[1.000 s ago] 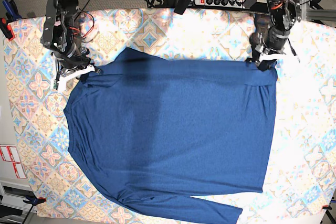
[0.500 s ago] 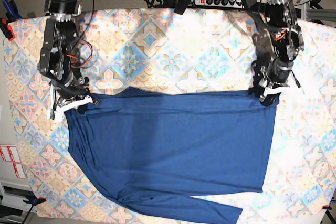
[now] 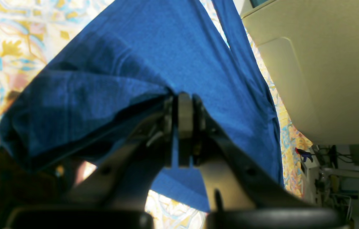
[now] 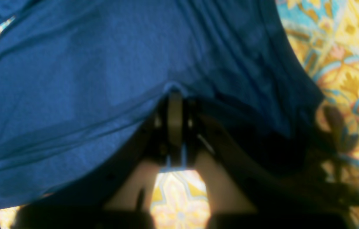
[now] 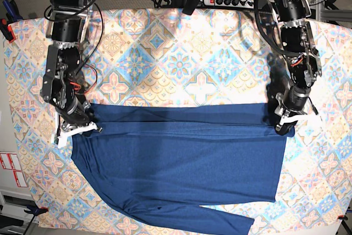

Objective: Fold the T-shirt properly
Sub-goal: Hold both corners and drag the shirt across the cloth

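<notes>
My left gripper (image 5: 284, 121) and right gripper (image 5: 77, 129) each clamp tight on an upper corner of the navy long-sleeved T-shirt (image 5: 181, 160), its top edge doubled over in a straight band across the worktop's pastel patterned tablecloth (image 5: 181, 59). The garment lies flat on the near half of the cloth, one sleeve (image 5: 192, 216) trailing along the near edge.
</notes>
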Robot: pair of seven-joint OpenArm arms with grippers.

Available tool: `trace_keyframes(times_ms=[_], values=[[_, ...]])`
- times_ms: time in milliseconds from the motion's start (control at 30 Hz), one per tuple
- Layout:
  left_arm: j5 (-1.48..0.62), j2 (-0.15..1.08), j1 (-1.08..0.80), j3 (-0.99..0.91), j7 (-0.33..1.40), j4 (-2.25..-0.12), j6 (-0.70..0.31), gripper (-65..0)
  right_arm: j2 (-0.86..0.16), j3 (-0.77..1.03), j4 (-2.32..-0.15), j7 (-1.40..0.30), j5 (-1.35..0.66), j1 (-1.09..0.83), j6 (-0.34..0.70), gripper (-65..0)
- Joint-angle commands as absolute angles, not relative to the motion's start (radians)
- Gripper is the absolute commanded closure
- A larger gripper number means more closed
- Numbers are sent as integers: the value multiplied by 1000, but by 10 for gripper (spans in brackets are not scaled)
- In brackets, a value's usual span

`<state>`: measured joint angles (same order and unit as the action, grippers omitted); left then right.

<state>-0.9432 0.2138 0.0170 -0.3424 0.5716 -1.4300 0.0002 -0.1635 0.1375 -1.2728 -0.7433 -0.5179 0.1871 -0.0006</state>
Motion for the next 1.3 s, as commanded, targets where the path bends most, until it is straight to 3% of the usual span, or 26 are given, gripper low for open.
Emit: trace_keyframes(times_ms=[0,300,367,467,600,767,900,1000,1267], values=[[-941,239,44,-348,538,-1408,-4,0,-177,143,-1274,-714,-513,226,-1,-4],[-941,251,154,-346,533,-1222,-4,0,-174,143,-1102,-615,-512,286,-1,-12],[-935,252,185,-346,533,-1170,-4,0,-174,143,-1086,-599,-512,286,-1,-45],[-871,252,216,-346,533,-1141,-4,0,-176,143,-1086,-601,-512,285,-1,-144],[-840,251,217,-346,533,-1141,-4,-113,-177,148,-1095,-602,-512,278,-1,-223],[-843,251,179,-346,552,-1173,-4,-264,-199,148,-1167,-604,-518,229,-1,-214],[-877,251,79,-346,628,-1345,-4,-377,-202,150,-1253,-624,-518,160,-1,-216],[-924,251,4,-346,642,-1420,-4,-413,-203,151,-1328,-673,-518,122,-1,-218],[-941,246,-48,-346,641,-1363,-4,-416,-199,151,-1325,-685,-518,104,-1,-221]])
